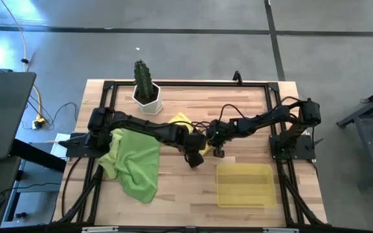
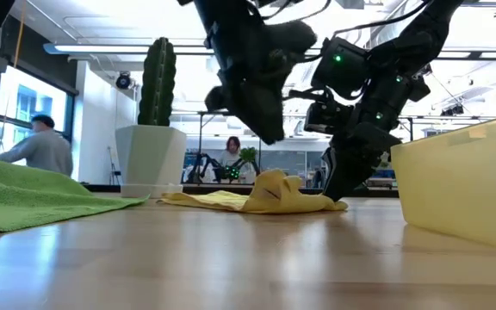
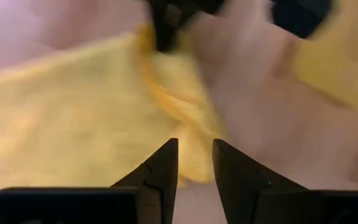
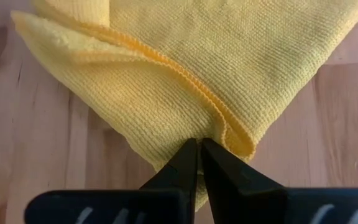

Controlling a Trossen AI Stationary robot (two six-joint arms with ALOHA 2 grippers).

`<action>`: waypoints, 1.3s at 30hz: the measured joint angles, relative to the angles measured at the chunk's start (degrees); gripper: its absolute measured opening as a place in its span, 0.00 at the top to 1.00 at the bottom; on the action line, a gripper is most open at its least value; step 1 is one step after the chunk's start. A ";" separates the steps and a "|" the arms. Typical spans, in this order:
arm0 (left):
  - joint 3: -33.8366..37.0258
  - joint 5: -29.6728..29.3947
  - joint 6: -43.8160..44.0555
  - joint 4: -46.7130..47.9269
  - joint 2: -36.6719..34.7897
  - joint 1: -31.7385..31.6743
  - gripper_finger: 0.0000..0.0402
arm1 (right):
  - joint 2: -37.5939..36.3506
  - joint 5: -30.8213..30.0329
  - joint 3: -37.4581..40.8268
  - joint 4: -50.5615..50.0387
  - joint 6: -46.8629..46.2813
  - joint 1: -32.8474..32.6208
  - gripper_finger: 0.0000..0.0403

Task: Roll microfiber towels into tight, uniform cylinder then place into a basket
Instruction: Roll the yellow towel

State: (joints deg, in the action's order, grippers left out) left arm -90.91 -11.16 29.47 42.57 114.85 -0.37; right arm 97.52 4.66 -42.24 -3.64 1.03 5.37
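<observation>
A grey concrete floor with dark seams surrounds the wooden counter. A yellow cable trails across it. Across the room, ceiling strip lights glow, a bright window stands behind one person, and another person sits farther back.
</observation>
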 joint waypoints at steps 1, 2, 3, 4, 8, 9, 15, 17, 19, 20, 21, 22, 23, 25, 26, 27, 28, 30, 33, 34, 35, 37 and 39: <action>-0.32 -3.03 -0.95 1.27 0.00 -0.12 0.78 | 0.02 -0.14 0.00 1.06 -1.14 0.21 0.95; -0.39 -5.99 -1.59 2.60 0.00 -0.30 0.78 | 0.13 -0.19 -0.02 1.96 -2.35 0.53 0.95; -0.39 -8.72 -1.75 4.19 0.00 -0.52 0.78 | 0.17 -0.23 0.01 2.52 -3.46 0.91 0.95; -0.39 -10.67 -1.54 6.15 0.00 -0.91 0.78 | 0.17 -0.64 0.02 3.17 -4.35 1.39 0.95; -0.19 -15.14 2.04 16.06 0.00 -2.68 0.78 | 0.23 -4.62 0.07 3.98 -8.24 4.32 0.95; 0.11 -16.26 2.94 17.86 0.00 -3.12 0.78 | 0.21 -5.05 0.07 3.88 -9.31 5.23 0.95; 4.97 -13.82 0.22 11.89 0.01 -5.27 0.78 | 0.15 -2.85 0.04 3.63 -16.53 8.98 0.95; 7.43 -10.58 -3.23 4.42 0.02 -5.28 0.78 | 0.15 -2.68 0.04 3.62 -16.63 9.20 0.95; 9.36 -8.36 -5.93 -2.53 0.02 -5.12 0.78 | 0.12 -2.59 0.04 3.60 -16.62 9.24 0.95; 9.89 -7.37 -6.74 -4.89 0.02 -5.00 0.78 | 0.12 -2.59 0.04 3.56 -16.62 9.24 0.95; 10.32 -6.46 -7.58 -7.39 -0.13 -4.81 0.78 | 0.12 -2.59 0.04 3.54 -16.58 9.24 0.95; 10.96 -5.75 -8.44 -9.56 -0.63 -4.69 0.78 | 0.12 -2.59 0.04 3.50 -16.54 9.24 0.95; 11.71 -4.98 -9.20 -11.38 -1.31 -4.47 0.78 | 0.10 -2.57 0.04 3.46 -16.51 9.24 0.95; 13.58 -2.83 -10.03 -15.54 -3.11 -4.24 0.78 | 0.10 -2.55 0.02 3.08 -16.05 9.22 0.95; 14.76 -2.24 -10.09 -16.44 -4.40 -4.21 0.78 | 0.10 -2.55 0.02 3.00 -15.79 9.24 0.95; 16.24 -1.70 -9.90 -17.38 -6.01 -4.20 0.78 | 0.10 -2.55 -0.01 2.82 -15.62 9.24 0.95; 17.86 -1.43 -9.34 -18.01 -7.73 -4.17 0.78 | 0.09 -2.55 -0.02 2.71 -15.60 9.24 0.95; 22.30 -1.73 -7.14 -19.63 -12.15 -4.17 0.78 | 0.06 -2.56 -0.02 2.62 -15.57 9.24 0.95; 31.67 -3.76 -3.66 -27.03 -19.78 -3.92 0.78 | 0.06 -2.57 -0.02 2.62 -15.57 9.24 0.95; 35.50 -3.89 -2.77 -31.90 -22.32 -3.76 0.78 | 0.06 -2.55 -0.02 2.68 -15.57 9.24 0.95; 39.66 -3.86 -2.37 -38.46 -24.61 -3.56 0.78 | 0.06 -2.54 -0.02 2.84 -15.57 9.24 0.95; 47.31 -3.93 -2.96 -55.30 -26.96 -2.92 0.78 | 0.06 -2.54 -0.02 3.23 -15.57 9.24 0.95; 53.70 -3.91 -5.42 -67.94 -27.40 -2.77 0.78 | 0.06 -2.55 -0.02 3.53 -15.57 9.24 0.95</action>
State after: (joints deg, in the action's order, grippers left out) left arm -37.22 -15.07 24.04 -25.37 87.45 -3.14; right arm 97.58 2.11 -42.26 -0.11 -14.55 14.61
